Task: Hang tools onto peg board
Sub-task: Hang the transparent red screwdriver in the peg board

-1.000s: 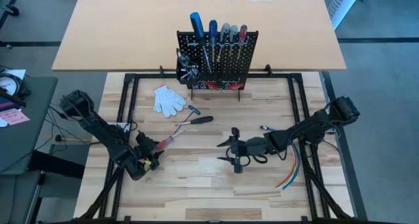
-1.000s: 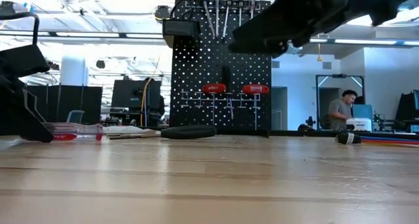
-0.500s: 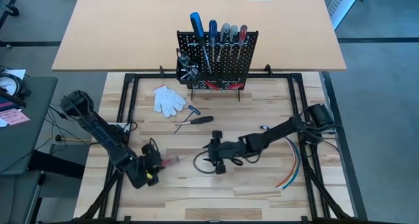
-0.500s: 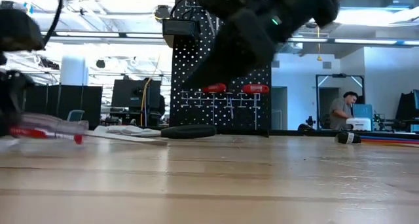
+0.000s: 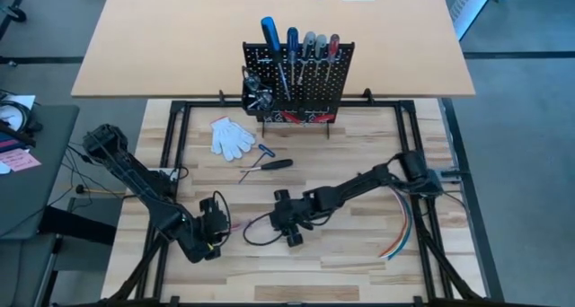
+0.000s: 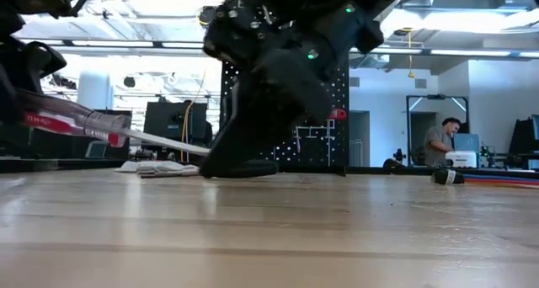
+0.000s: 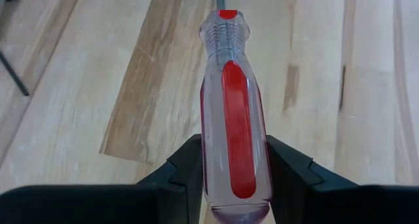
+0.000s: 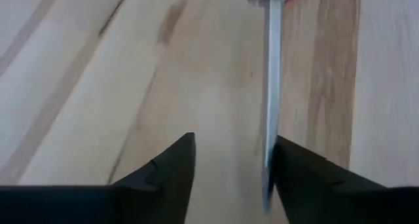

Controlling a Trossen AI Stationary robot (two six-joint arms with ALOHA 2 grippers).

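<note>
My left tool (image 7: 226,178) clamps the red-and-clear screwdriver (image 7: 234,119) by its handle, lifted off the near-left bench (image 5: 359,253). Handle looks slick and hard, shaft stiff and thin; a mid-handle grip seems safest. My right tool (image 8: 229,162) is spread around the shaft, not yet gripping. Peg board (image 5: 337,92) stands well apart at the far edge, with clear room between.

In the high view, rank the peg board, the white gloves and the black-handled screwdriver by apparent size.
1. peg board
2. white gloves
3. black-handled screwdriver, longer than the gloves but far thinner, so that order is unsure.
</note>
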